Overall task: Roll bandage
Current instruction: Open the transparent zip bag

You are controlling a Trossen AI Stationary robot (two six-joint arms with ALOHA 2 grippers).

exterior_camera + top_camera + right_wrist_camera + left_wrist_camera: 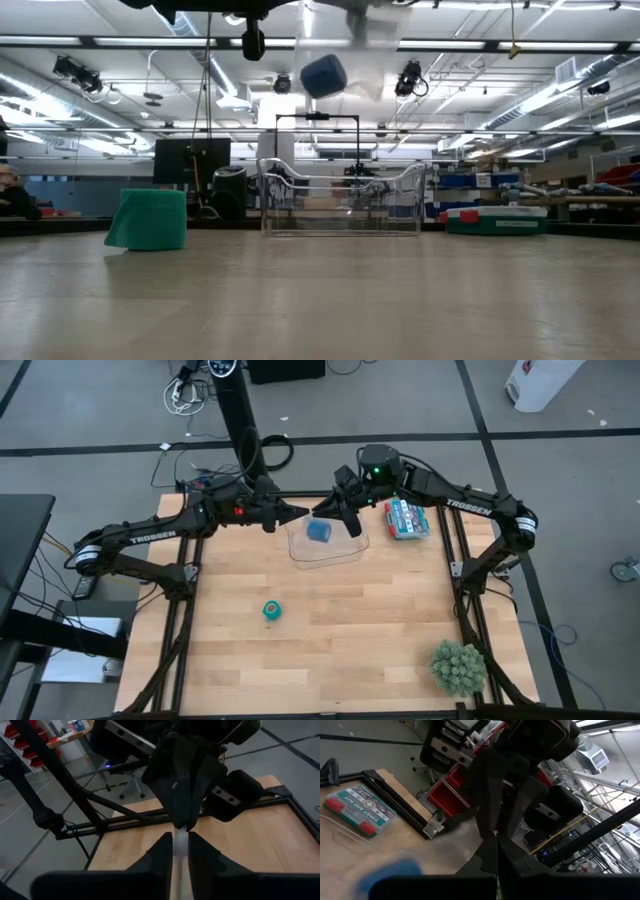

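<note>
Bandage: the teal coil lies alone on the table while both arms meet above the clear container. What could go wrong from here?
1. The blue roll is in the air over the clear container; it could land outside and roll away.
2. The left gripper and right gripper are very close, so they might collide.
3. The bandage lies far from both; the blue roll might be handled instead.

Overhead looking down, low level (tabletop), wrists close
</note>
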